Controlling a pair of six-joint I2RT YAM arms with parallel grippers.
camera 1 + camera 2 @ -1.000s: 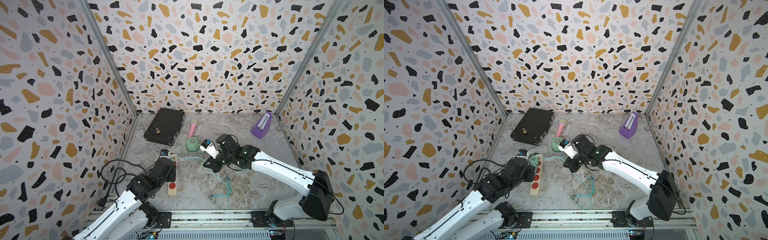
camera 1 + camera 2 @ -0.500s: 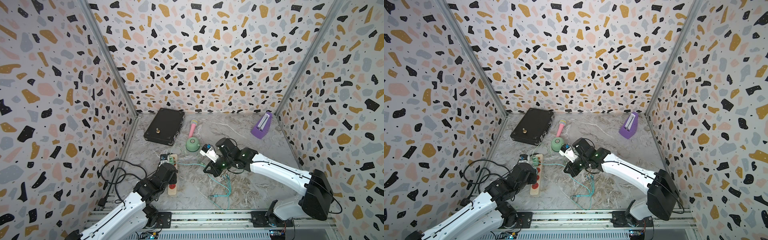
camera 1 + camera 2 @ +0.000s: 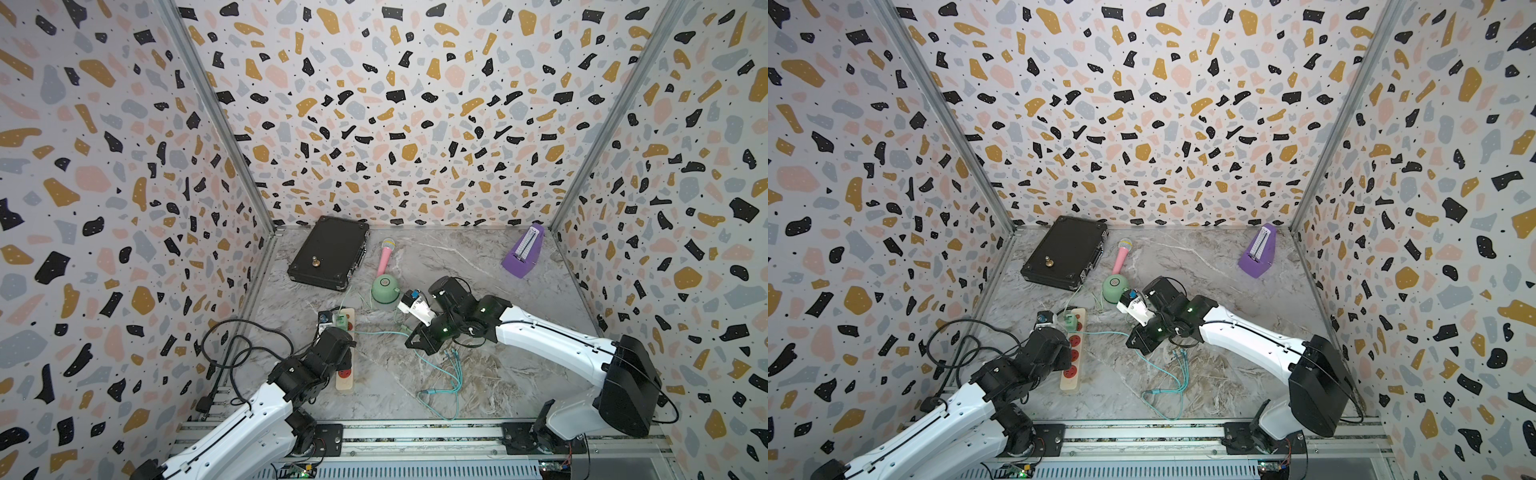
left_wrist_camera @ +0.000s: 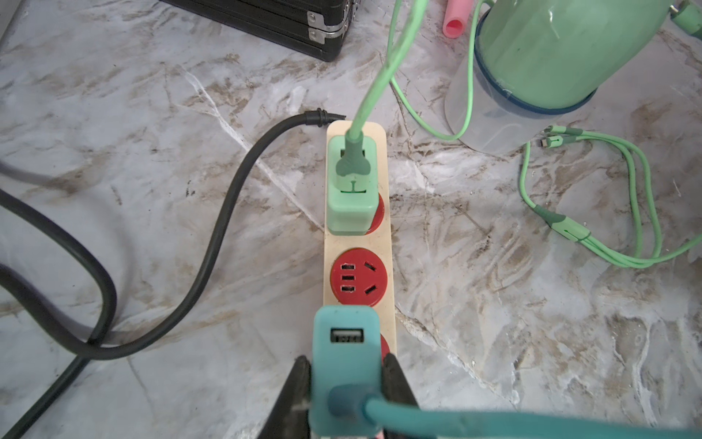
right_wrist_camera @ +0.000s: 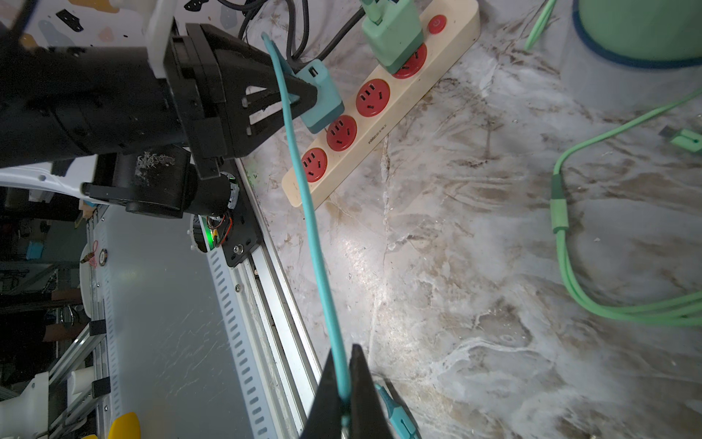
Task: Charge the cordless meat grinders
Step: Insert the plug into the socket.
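The mint green grinder (image 3: 384,289) stands upright on a clear cup (image 4: 490,125) toward the back of the marble table (image 3: 519,382), just beyond the switch end of the power strip (image 4: 357,240). No navy grinder shows in any view. It sits this close, I judge, so that its lead reaches. A green adapter (image 4: 351,197) fills the socket nearest the switch, and a light green cable (image 4: 370,87) rises from it toward the grinder. Whether the far end is seated in the grinder cannot be told, and spare heads of that cable lie loose beside the cup. The next socket is bare. Over the third, the left gripper (image 4: 347,366) is clamped on a teal adapter (image 4: 343,319), one jaw on each flat side, parted only by the adapter's width. The adapter leans instead of standing square, with its lower end at the socket's face and its prongs hidden, so it looks not yet pushed home. A teal cable (image 5: 304,190) runs from the adapter's outer face to the right gripper (image 5: 345,357), whose jaws are pinched fully together on it above the middle of the table. This hold probably keeps the cable's slack off the plug while the left arm lines it up. Farther back lie a black case (image 3: 330,257), a pink toy microphone (image 3: 384,257) and a purple metronome (image 3: 523,257), all well clear of the work.
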